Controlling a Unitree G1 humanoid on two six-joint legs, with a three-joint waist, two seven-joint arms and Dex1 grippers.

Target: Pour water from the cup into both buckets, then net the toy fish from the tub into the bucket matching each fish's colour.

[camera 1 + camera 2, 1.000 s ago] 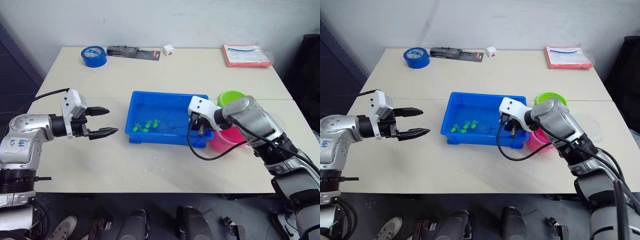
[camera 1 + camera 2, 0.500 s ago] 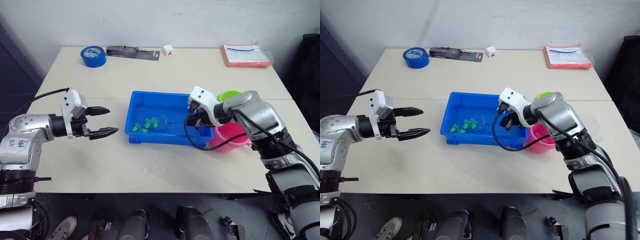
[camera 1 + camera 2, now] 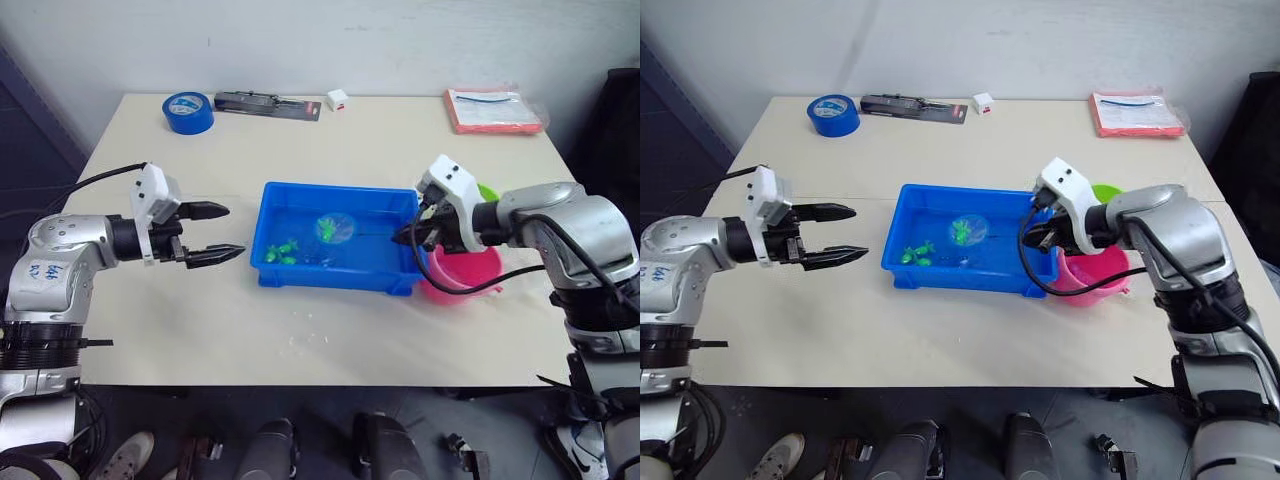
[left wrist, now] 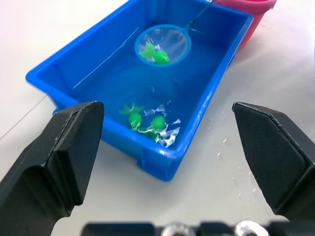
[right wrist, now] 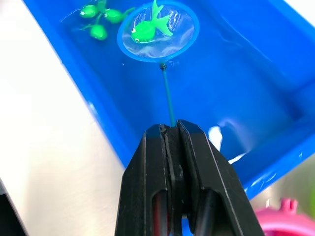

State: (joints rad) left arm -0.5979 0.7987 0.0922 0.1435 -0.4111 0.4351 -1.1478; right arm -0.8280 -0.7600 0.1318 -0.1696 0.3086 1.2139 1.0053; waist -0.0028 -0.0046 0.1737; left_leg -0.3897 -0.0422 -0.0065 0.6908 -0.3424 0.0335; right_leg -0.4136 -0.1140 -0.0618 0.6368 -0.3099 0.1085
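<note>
We see just a sliver of the lime green bucket [image 3: 487,191], behind the right gripper [image 3: 412,236] and the pink bucket [image 3: 463,276]. The net [image 5: 157,30] handle's near end vanishes between that gripper's closed fingers. Beyond the blue tub [image 3: 290,200], the dark flat object [image 3: 266,103] is too small to identify.

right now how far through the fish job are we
Not done: green fish still show in the tub. In hand: the right gripper holds the net, with a green fish in it, over the tub. Left: that catch to the green bucket, then three green fish.
</note>
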